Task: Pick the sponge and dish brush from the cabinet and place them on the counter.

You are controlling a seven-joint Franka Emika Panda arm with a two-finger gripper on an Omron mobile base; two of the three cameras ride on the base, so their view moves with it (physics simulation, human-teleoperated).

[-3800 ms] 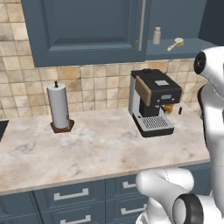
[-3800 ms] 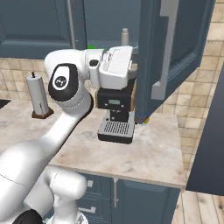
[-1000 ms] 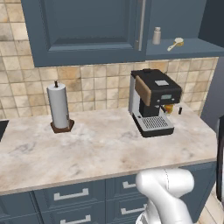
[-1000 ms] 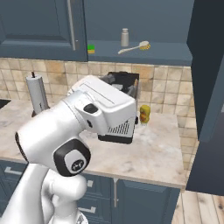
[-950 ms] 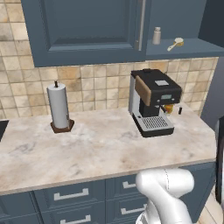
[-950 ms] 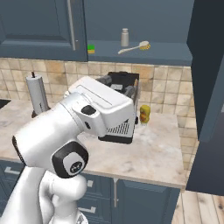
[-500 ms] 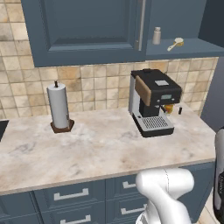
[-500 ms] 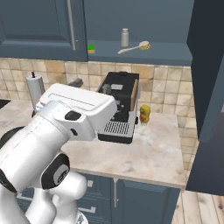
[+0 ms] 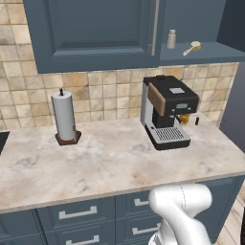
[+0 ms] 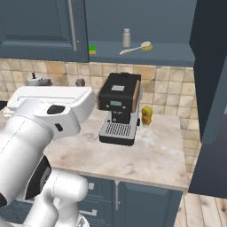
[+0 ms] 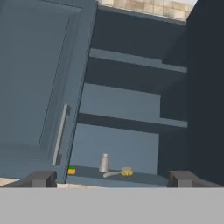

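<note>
Step in hand: approach to the open cabinet (image 10: 40,26); nothing is picked yet. The sponge (image 10: 92,49) and the dish brush (image 10: 135,47) lie on the cabinet's bottom shelf, with a grey shaker (image 10: 127,38) between them, above the coffee machine (image 10: 119,108). The gripper (image 11: 110,178) faces the shelf from well back, jaws fully apart and empty. The next move calls for closing in on one item. Since the earliest frame, the arm has swung away from the cabinet; the bench (image 9: 110,160) carries neither item.

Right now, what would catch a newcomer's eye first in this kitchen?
The black coffee machine standing on the beige marble-patterned counter draws the eye first. Above it, the dark blue-grey cabinet stands open, its bottom shelf holding a green-and-yellow sponge, a grey shaker and a tan-headed dish brush.
</note>
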